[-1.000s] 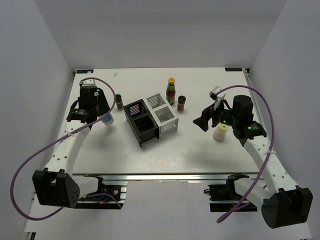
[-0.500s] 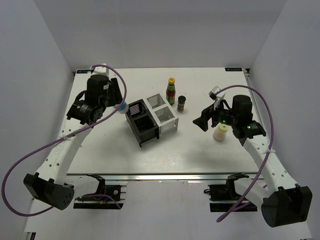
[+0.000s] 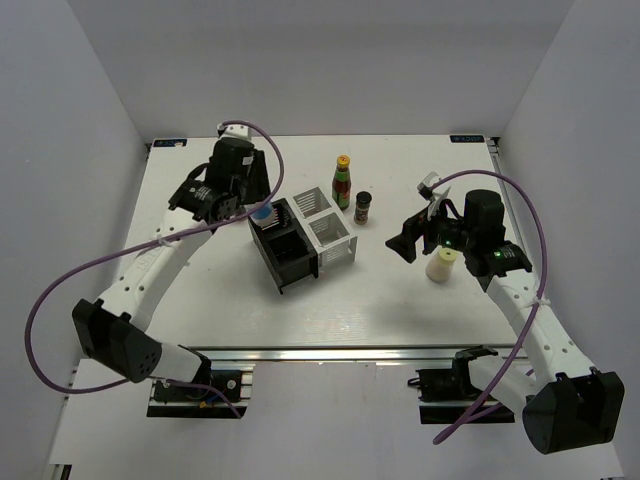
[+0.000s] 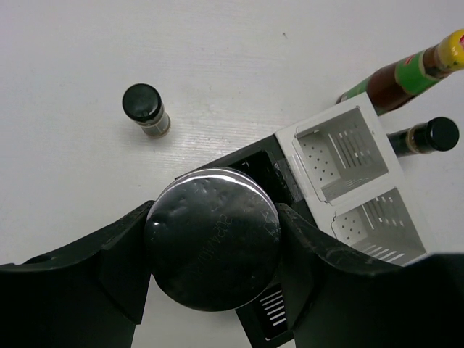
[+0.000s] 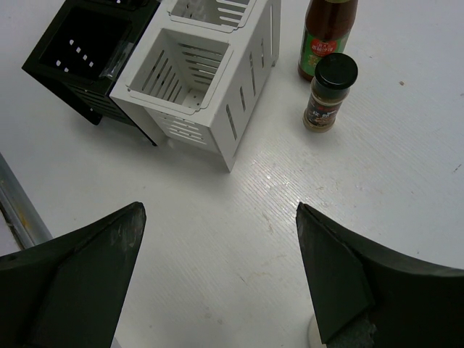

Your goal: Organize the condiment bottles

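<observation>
1. My left hand (image 4: 214,217) is clenched on the silver-lidded jar (image 4: 212,250), a finger on each side. The jar hangs above the far black cell of the rack (image 3: 336,252), not yet inside it.
2. To do this well, I judge I should centre the lid over that opening and keep the jar upright. Then I should go straight down so the base clears the rim (the cell looks only a little wider than the jar), letting go only once it sits on the bottom.
3. My right hand (image 5: 219,217) is spread wide and holds nothing. It hovers over the tabletop (image 3: 400,300) near the cream squat bottle (image 3: 442,264).
4. There are five bottles:
   - one silver-lidded jar in my grip;
   - one tall sauce bottle (image 3: 342,181) and one spice jar (image 4: 423,136) standing just beside each other behind the white cells;
   - a second spice jar (image 4: 146,109) alone to the left of the rack;
   - one cream squat bottle, well apart on the right.
5. There is one rack with two white cells and two black. The three I can see into are empty.
</observation>
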Robot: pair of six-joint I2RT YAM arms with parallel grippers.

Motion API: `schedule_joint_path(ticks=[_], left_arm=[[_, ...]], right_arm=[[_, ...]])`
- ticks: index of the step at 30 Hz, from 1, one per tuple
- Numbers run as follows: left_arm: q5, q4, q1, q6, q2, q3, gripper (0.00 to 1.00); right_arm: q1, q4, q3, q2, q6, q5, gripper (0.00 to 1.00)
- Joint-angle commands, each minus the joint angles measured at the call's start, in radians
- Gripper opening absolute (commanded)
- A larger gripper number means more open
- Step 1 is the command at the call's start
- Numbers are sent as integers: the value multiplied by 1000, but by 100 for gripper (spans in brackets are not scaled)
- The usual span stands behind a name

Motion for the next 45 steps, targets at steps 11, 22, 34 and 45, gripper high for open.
schedule_joint_path(ticks=[11,22,34,45], left_arm=[[-45,63,-41,21,75,86,0],[-18,72,-41,49,140,47,0],[-45,132,-42,70,240,-5,15],[-30,158,-41,57,185,-78,91]], right_arm=[[3,12,-3,2,-10,-5,89],[3,9,-1,4,-13,-8,89],[3,7,-3,7,-15,-5,89],[3,-5,2,25,-41,-12,89]])
